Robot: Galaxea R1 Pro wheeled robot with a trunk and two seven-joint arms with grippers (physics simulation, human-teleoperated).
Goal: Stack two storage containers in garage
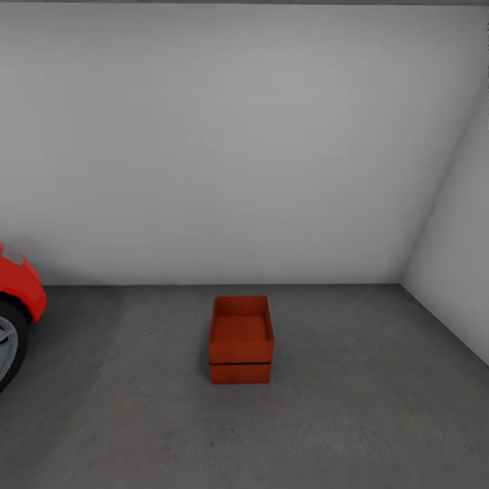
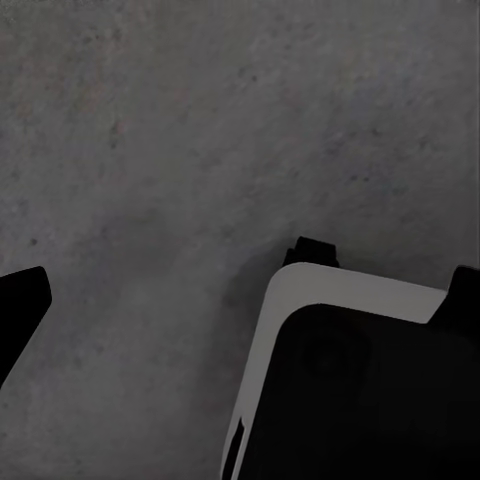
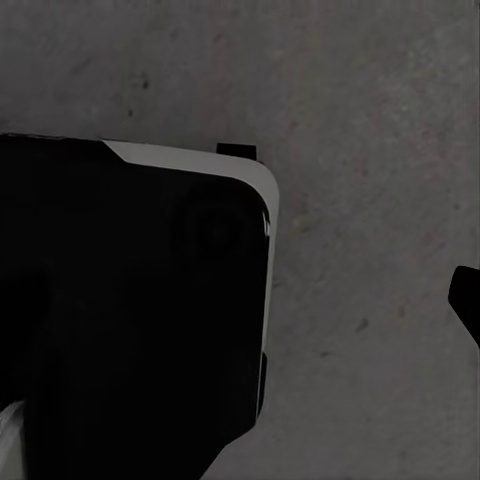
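Low in the centre of the head view, the two storage containers (image 1: pixel 240 339) stand stacked on the dark grey mottled concrete floor (image 1: pixel 353 421), a thin dark seam dividing upper from lower. Their long axis runs away from the camera toward the plain white wall (image 1: pixel 224 142); the smooth red-orange walls carry no writing. A red car (image 1: pixel 17 299) shows at the left edge. Neither gripper's jaw state can be told from the wrist views.
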